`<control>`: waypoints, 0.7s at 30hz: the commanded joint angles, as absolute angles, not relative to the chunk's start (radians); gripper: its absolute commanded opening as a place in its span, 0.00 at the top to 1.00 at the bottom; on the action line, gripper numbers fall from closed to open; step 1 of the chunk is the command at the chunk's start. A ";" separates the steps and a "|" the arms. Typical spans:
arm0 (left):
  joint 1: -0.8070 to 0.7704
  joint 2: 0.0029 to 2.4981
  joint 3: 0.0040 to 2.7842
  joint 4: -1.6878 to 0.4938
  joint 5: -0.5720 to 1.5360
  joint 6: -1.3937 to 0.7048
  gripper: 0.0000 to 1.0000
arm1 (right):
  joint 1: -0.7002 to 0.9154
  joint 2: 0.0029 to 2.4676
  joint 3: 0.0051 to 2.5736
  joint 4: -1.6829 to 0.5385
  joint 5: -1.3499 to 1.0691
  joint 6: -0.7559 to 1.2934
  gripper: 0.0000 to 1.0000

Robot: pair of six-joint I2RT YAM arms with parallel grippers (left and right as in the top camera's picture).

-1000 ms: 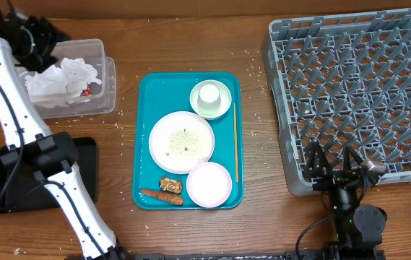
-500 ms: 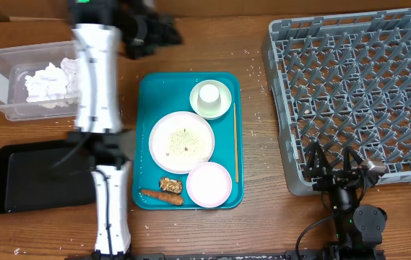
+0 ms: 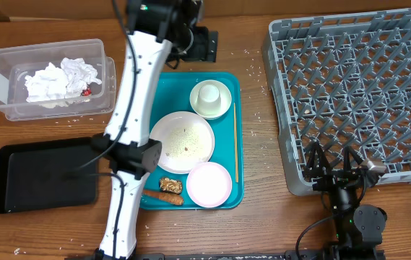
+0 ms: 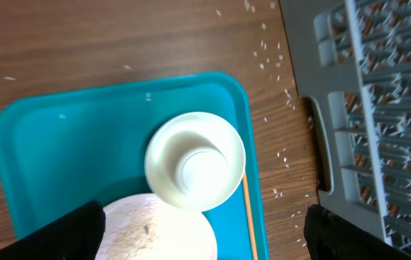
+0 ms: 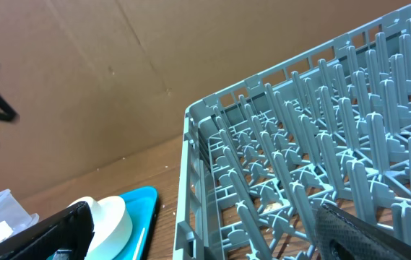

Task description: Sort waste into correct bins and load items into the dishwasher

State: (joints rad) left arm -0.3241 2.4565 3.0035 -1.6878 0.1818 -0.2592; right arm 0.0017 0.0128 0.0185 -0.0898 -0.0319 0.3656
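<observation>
1. The tissue [image 3: 59, 78] and the red wrapper [image 3: 86, 92] lie inside the clear tub [image 3: 3, 58], at the far left of the table [image 3: 263, 209].
2. The black tray [image 3: 39, 177] lies on the near side of the tub, a little apart from it.
3. Rice grains [image 3: 185, 139] lie on the plate [image 3: 163, 152], in the middle of the teal tray [image 3: 151, 90].
4. The carrot piece [image 3: 160, 195] and the brown chunk [image 3: 170, 184] lie in the tray's near left corner, just beside the pink bowl [image 3: 209, 184].
5. The cup [image 3: 209, 94] sits in the middle of the second bowl [image 3: 196, 105], at the tray's far right corner. A thin stick [image 3: 235, 144] lies along the right edge.
6. The dish rack [image 3: 349, 87] stands at the right of the teal tray.
7. The left gripper [image 3: 205, 45] hangs over the far edge of the teal tray. Its jaws are wide apart and hold nothing.
8. The right gripper [image 3: 333, 165] is at the near edge of the rack, its jaws spread wide and with nothing between them.
</observation>
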 commanded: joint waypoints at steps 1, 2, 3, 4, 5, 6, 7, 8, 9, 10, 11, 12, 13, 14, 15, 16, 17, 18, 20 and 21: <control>-0.293 2.307 3.011 -1.690 0.168 -0.273 0.11 | 0.004 0.003 0.008 -0.084 -0.020 0.364 0.00; -0.292 2.292 3.009 -1.690 0.177 -0.273 0.11 | 0.004 0.003 0.008 -0.084 -0.020 0.364 0.00; -0.292 2.276 3.002 -1.690 0.188 -0.273 0.11 | 0.004 0.003 0.008 -0.084 -0.020 0.364 0.00; -0.294 2.266 2.991 -1.690 0.200 -0.273 0.10 | 0.005 0.003 0.008 -0.084 -0.020 0.364 0.00; -0.300 2.255 2.974 -1.690 0.213 -0.274 0.10 | 0.004 0.003 0.008 -0.084 -0.020 0.364 0.00; -0.313 2.248 2.949 -1.690 0.227 -0.280 0.09 | 0.004 0.003 0.008 -0.084 -0.020 0.364 0.00; -0.320 2.248 2.932 -1.690 0.229 -0.286 0.08 | 0.005 0.003 0.008 -0.084 -0.020 0.364 0.00; -0.339 2.249 2.880 -1.690 0.229 -0.292 0.05 | 0.004 0.003 0.008 -0.084 -0.020 0.364 0.00; -0.346 2.249 2.848 -1.690 0.223 -0.292 0.03 | 0.005 0.003 0.008 -0.084 -0.020 0.364 0.00; -0.353 2.249 2.806 -1.690 0.205 -0.292 0.02 | 0.004 0.003 0.008 -0.084 -0.020 0.364 0.00; -0.358 2.249 2.764 -1.690 0.181 -0.292 0.00 | 0.005 0.003 0.008 -0.084 -0.020 0.364 0.00; -0.361 2.249 2.738 -1.690 0.163 -0.292 0.00 | 0.005 0.003 0.008 -0.084 -0.020 0.364 0.00; -0.360 2.249 2.703 -1.690 0.138 -0.294 0.00 | 0.005 0.003 0.008 -0.084 -0.020 0.364 0.00; -0.359 2.249 2.671 -1.690 0.109 -0.301 0.00 | 0.004 0.003 0.008 -0.084 -0.020 0.364 0.00; -0.352 2.249 2.648 -1.690 0.089 -0.307 0.00 | 0.004 0.003 0.008 -0.084 -0.020 0.364 0.00; -0.345 2.249 2.634 -1.690 0.072 -0.316 0.00 | 0.005 0.003 0.008 -0.084 -0.020 0.364 0.00; -0.332 2.249 2.628 -1.690 0.061 -0.323 0.00 | 0.004 0.003 0.008 -0.084 -0.020 0.363 0.00; -0.319 2.249 2.628 -1.690 0.057 -0.334 0.00 | 0.005 0.003 0.008 -0.084 -0.020 0.364 0.00; -0.282 2.243 2.628 -1.690 0.059 -0.371 0.00 | 0.004 0.003 0.008 -0.084 -0.020 0.364 0.00; -0.263 2.241 2.628 -1.690 0.076 -0.375 0.00 | 0.004 0.003 0.008 -0.084 -0.020 0.364 0.00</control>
State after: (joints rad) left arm -0.3279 2.2654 2.6217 -1.6878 0.1074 -0.3183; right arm 0.0017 0.0128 0.0185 -0.0898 -0.0326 0.3656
